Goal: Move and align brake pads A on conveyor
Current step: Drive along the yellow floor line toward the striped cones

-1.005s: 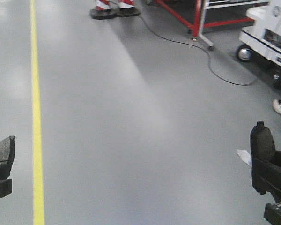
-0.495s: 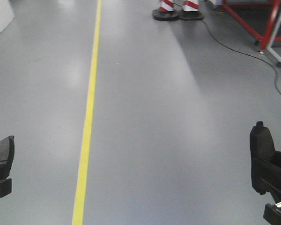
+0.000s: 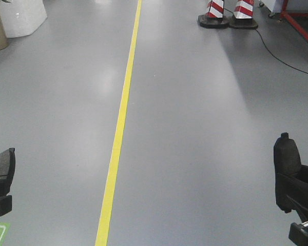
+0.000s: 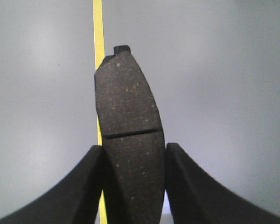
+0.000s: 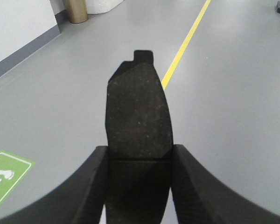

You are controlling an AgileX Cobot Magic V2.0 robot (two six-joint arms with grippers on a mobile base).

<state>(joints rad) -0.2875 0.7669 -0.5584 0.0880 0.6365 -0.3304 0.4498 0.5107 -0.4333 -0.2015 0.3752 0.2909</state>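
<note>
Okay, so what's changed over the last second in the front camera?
The view swung left: the yellow floor line and striped cones slid rightward, and the red frame moved into the top-right corner and the white cart left the picture. Both end effectors, left and right, stayed shut on brake pads.

My left gripper [image 3: 1, 190] low at 8 o'clock, fingers [image 4: 91, 186] clamped on a pad [image 4: 128, 140], my right gripper [image 3: 292, 189] at 4 o'clock, likewise clamping a pad [image 5: 139, 126], both pads upright.
</note>
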